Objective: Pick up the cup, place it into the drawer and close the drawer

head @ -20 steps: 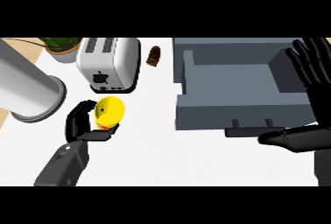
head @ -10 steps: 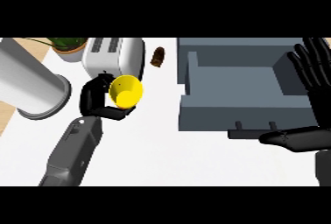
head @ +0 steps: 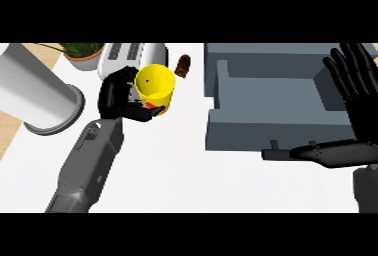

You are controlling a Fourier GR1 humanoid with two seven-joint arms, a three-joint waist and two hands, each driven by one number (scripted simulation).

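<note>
Head view, steep down onto white counter. Ordered near to far.

Lower left of frame: grey left forearm rises from bottom edge toward upper centre-left. Lower right: right forearm shows only as a short grey stub at the frame's right edge.

Right side, mid to upper: right hand, black, spread wide, fingers straight and pointing to the top of frame, thumb stretched out leftward. Holds nothing. Thumb tip lies just beside the drawer handle, a dark horizontal bar on the drawer's front; contact cannot be told.

Centre-right: drawer, grey box, pulled open, interior visible, walls on all sides. The right hand's fingers overlap its right wall in the frame.

Upper centre-left: left hand, black, fingers and thumb curled round the cup. Cup is yellow, tilted so its open mouth faces the camera, w/ a red mark low on its side. It is held left of the drawer, apart from it, in front of the toaster.

Left edge, upper: large grey cylinder, lying at a slant.

Upper left, far: white toaster, two slots on top, partly behind cup and hand. Left of it, a potted plant. Right of toaster, a small brown object, type unclear.
</note>
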